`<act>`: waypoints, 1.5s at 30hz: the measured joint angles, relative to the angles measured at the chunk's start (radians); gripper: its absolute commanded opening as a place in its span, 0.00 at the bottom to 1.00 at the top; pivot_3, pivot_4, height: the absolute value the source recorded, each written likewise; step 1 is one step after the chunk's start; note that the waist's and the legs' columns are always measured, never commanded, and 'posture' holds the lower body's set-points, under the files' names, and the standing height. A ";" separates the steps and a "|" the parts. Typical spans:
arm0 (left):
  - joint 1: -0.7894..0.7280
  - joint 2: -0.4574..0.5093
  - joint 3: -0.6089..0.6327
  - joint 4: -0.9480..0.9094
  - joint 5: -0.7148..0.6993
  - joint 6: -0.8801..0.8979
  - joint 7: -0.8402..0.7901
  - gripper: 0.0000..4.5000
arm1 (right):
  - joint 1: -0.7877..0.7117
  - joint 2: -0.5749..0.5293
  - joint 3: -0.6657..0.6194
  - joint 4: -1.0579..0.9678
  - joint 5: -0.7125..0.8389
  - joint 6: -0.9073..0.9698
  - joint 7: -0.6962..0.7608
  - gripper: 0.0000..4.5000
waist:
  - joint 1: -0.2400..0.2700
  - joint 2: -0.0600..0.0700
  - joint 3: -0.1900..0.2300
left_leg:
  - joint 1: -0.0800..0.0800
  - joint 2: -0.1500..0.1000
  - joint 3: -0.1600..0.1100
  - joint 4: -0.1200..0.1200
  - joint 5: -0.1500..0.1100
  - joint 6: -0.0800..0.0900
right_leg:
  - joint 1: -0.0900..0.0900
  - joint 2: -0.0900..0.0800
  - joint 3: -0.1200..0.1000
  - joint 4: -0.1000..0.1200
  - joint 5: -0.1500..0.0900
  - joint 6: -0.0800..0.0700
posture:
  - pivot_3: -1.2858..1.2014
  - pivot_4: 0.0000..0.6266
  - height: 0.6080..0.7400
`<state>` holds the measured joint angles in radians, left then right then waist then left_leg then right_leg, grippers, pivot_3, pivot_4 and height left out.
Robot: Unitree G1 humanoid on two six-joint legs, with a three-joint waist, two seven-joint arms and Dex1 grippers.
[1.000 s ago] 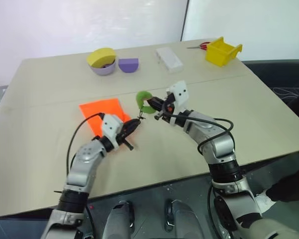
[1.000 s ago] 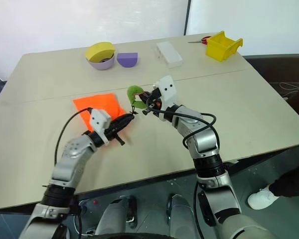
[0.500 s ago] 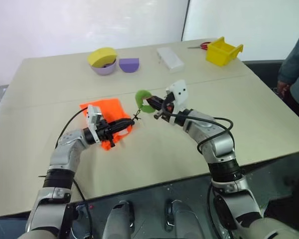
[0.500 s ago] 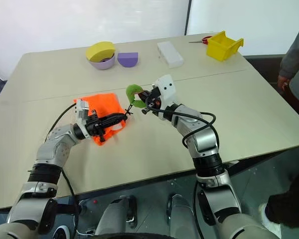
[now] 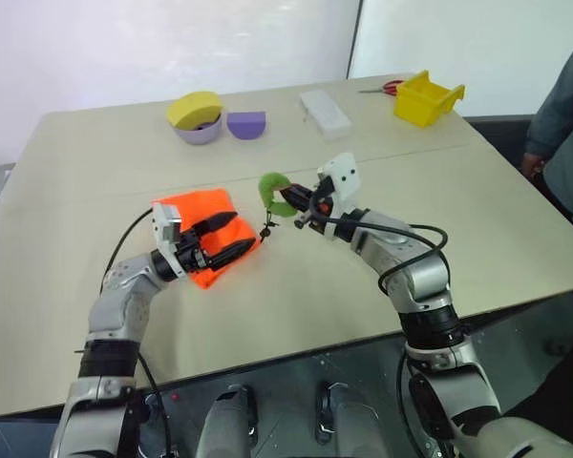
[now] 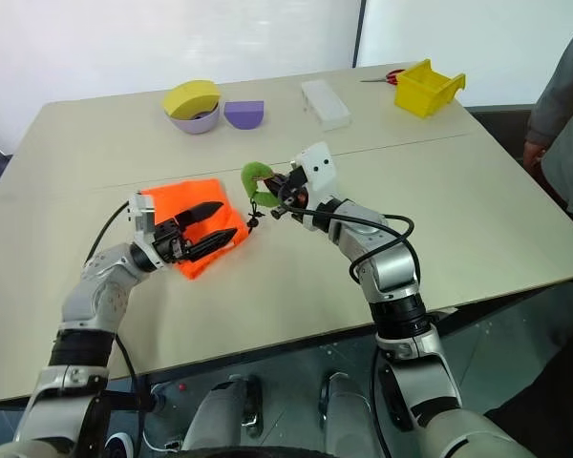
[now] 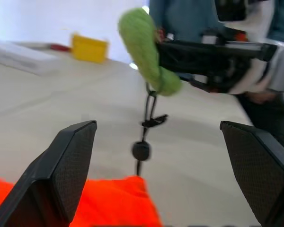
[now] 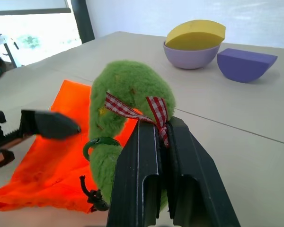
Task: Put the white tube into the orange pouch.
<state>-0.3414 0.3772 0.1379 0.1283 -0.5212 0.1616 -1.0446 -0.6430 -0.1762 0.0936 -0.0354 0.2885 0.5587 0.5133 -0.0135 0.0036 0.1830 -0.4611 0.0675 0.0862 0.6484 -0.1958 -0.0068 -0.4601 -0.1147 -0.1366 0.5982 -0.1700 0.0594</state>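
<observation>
Your left end effector (image 6: 208,227) gapes wide, empty, over the orange pouch (image 6: 193,232) lying on the bench (image 6: 477,200). Your right end effector (image 6: 277,198) pinches the pouch's green fuzzy ring (image 6: 257,181). The white tube lies at the back of the bench. A person (image 6: 563,105) stands beside the bench.

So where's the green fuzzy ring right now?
The green fuzzy ring is pinched in the right gripper mid-table, just right of the orange pouch.

We see an evenly and brightly lit scene, with only soft, faint shadows on the table (image 5: 382,286). In the right wrist view a window (image 8: 33,35) is overexposed. The left wrist view is blurred, its background soft.
</observation>
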 measured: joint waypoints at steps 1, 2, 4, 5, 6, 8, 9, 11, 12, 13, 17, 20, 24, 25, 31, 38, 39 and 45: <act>0.044 -0.012 -0.009 -0.070 0.022 -0.005 0.044 0.99 | 0.000 -0.001 0.000 0.000 -0.001 -0.001 0.000 0.00 | 0.000 0.000 0.000 | 0.000 0.000 0.000 0.000 0.000 0.000 | 0.000 0.000 0.000 0.000 0.000 0.000 | 0.52 0.24 1.00; 0.083 -0.030 -0.022 -0.129 0.046 -0.016 0.081 0.99 | 0.000 -0.003 -0.001 0.001 -0.001 -0.003 0.000 0.00 | 0.000 0.000 0.000 | 0.000 0.000 0.001 0.000 0.000 0.000 | 0.000 0.000 0.000 0.000 0.000 0.000 | 0.52 0.24 1.00; 0.156 -0.086 -0.074 -0.229 0.126 -0.054 0.185 0.99 | 0.000 -0.004 -0.001 0.002 -0.003 -0.007 0.000 0.00 | 0.004 0.000 0.000 | 0.000 0.000 0.001 0.000 0.000 0.000 | 0.000 -0.001 0.000 -0.001 0.000 0.000 | 0.52 0.24 1.00; 0.180 -0.112 -0.097 -0.260 0.167 -0.062 0.244 0.99 | 0.000 -0.003 0.000 0.003 -0.004 -0.009 0.000 0.00 | 0.006 0.000 0.000 | 0.000 0.000 0.001 0.000 0.000 0.000 | 0.000 -0.001 0.000 -0.001 0.000 0.000 | 0.52 0.24 1.00; 0.193 -0.128 -0.119 -0.279 0.209 -0.062 0.299 0.99 | -0.001 -0.002 0.000 0.005 -0.006 -0.012 0.000 0.00 | 0.006 0.000 0.000 | 0.000 0.000 0.001 0.000 0.000 0.000 | 0.000 -0.001 0.000 0.000 0.000 0.000 | 0.52 0.24 1.00; 0.219 -0.162 -0.149 -0.317 0.298 -0.060 0.415 0.99 | -0.005 -0.002 -0.001 0.021 -0.011 -0.022 -0.005 0.00 | 0.003 0.000 0.000 | 0.000 0.000 0.001 0.000 -0.001 -0.002 | 0.000 0.000 0.000 0.000 0.000 0.000 | 0.52 0.24 1.00; 0.225 -0.181 -0.161 -0.329 0.331 -0.061 0.459 0.99 | -0.008 -0.001 -0.003 0.027 -0.011 -0.024 -0.009 0.00 | 0.003 0.000 0.000 | 0.000 0.000 0.001 0.000 -0.002 -0.003 | 0.000 0.000 0.000 0.000 0.000 0.000 | 0.52 0.24 1.00; 0.231 -0.213 -0.186 -0.341 0.400 -0.066 0.553 0.99 | -0.021 0.003 -0.003 0.043 -0.012 -0.026 -0.019 0.00 | 0.002 0.000 0.000 | 0.000 0.000 0.000 0.000 -0.002 -0.003 | 0.000 0.000 0.000 0.000 0.001 -0.001 | 0.52 0.24 1.00; 0.229 -0.224 -0.193 -0.340 0.437 -0.072 0.600 0.99 | -0.026 0.005 -0.003 0.043 -0.012 -0.028 -0.021 0.00 | 0.001 0.000 0.000 | 0.000 0.000 -0.001 0.000 -0.002 -0.003 | 0.000 0.000 0.000 0.000 0.001 -0.001 | 0.52 0.24 1.00; 0.228 -0.233 -0.195 -0.338 0.465 -0.083 0.636 0.99 | -0.031 0.005 -0.003 0.043 -0.012 -0.029 -0.022 0.00 | 0.001 0.000 0.000 | 0.000 0.000 -0.001 0.000 -0.002 -0.003 | 0.000 0.000 0.000 0.000 0.001 -0.001 | 0.52 0.24 1.00; 0.202 -0.247 -0.220 -0.317 0.521 -0.102 0.702 0.99 | -0.036 0.008 -0.002 0.051 -0.012 -0.040 -0.025 0.00 | 0.003 0.000 0.000 | 0.000 0.000 -0.001 0.000 -0.002 -0.003 | 0.000 0.000 -0.001 0.000 0.001 -0.001 | 0.52 0.24 1.00; 0.177 -0.260 -0.245 -0.281 0.523 -0.095 0.709 0.99 | -0.037 0.016 0.000 0.060 -0.012 -0.041 -0.025 0.00 | 0.003 0.000 0.000 | -0.001 0.000 -0.001 0.000 0.000 0.000 | 0.000 0.000 -0.001 -0.001 0.001 -0.001 | 0.52 0.24 1.00; 0.171 -0.261 -0.265 -0.263 0.518 -0.074 0.704 0.99 | -0.037 0.018 0.000 0.060 -0.012 -0.041 -0.024 0.00 | 0.003 0.000 0.000 | 0.000 0.000 0.000 0.000 0.000 0.000 | 0.000 0.000 -0.001 0.000 0.000 0.000 | 0.52 0.24 1.00; 0.171 -0.261 -0.268 -0.260 0.517 -0.070 0.702 0.99 | -0.037 0.018 0.000 0.060 -0.012 -0.041 -0.024 0.00 | 0.003 0.000 0.000 | 0.000 0.000 -0.001 0.000 0.000 0.000 | 0.000 0.000 -0.001 0.000 0.000 0.000 | 0.52 0.24 1.00; 0.170 -0.259 -0.275 -0.247 0.513 -0.066 0.698 0.99 | -0.037 0.018 0.000 0.060 -0.012 -0.041 -0.023 0.00 | 0.002 0.000 0.000 | 0.000 0.000 -0.001 0.000 0.000 -0.001 | 0.000 0.000 -0.001 0.000 0.000 0.000 | 0.52 0.24 1.00; 0.169 -0.259 -0.279 -0.235 0.509 -0.081 0.693 0.78 | -0.037 0.017 0.000 0.060 -0.013 -0.041 -0.023 0.00 | 0.002 0.000 0.000 | 0.000 0.000 -0.001 0.000 0.000 0.000 | 0.000 0.000 -0.001 0.000 0.000 0.000 | 0.52 0.24 1.00; 0.169 -0.258 -0.279 -0.231 0.509 -0.084 0.691 0.69 | -0.037 0.017 0.000 0.060 -0.013 -0.041 -0.023 0.00 | 0.002 0.000 0.000 | 0.000 0.000 -0.001 0.000 0.000 0.000 | 0.000 0.000 -0.001 0.000 0.000 0.000 | 0.52 0.24 1.00; 0.160 -0.258 -0.280 -0.221 0.511 -0.104 0.697 0.05 | -0.037 0.012 0.000 0.060 -0.015 -0.041 -0.023 0.00 | 0.003 0.000 0.000 | 0.000 0.000 -0.001 0.000 0.000 0.000 | 0.000 0.000 -0.001 0.000 0.000 0.000 | 0.52 0.24 1.00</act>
<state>-0.1819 0.1193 -0.1420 -0.0931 -0.0099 0.0581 -0.3481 -0.6795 -0.1645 0.0939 0.0250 0.2734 0.5181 0.4899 -0.0105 0.0035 0.1829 -0.4613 0.0676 0.0851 0.6486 -0.1960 -0.0071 -0.4603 -0.1144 -0.1373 0.5979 -0.1697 0.0591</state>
